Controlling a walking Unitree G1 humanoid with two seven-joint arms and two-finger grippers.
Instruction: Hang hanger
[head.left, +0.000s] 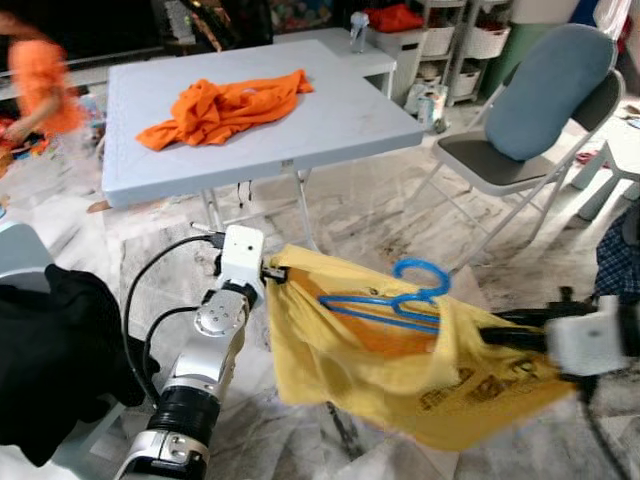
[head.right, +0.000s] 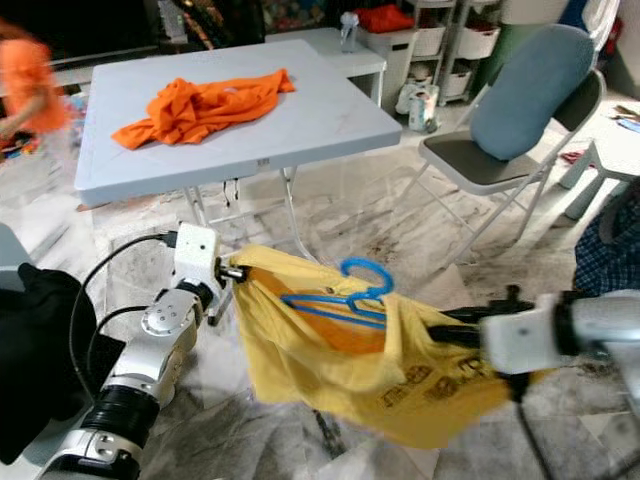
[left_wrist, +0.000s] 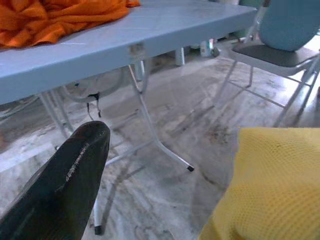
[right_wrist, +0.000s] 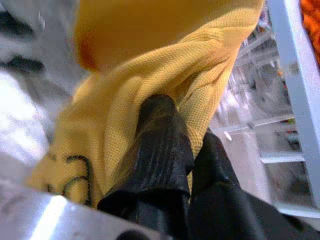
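A yellow mesh-fabric shirt (head.left: 400, 370) carrying a blue plastic hanger (head.left: 395, 296) hangs over one finger of the open left gripper (head.left: 272, 272) and is pinched by right gripper (head.left: 490, 330)

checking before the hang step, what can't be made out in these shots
- Blue plastic hanger: part of its lower bar and one shoulder are hidden inside the yellow mesh shirt in both eye views.
- Left gripper: one fingertip buried in the shirt's edge.
- Right gripper: blurred in the eye views.
- Shirt's black print: creased, unreadable.
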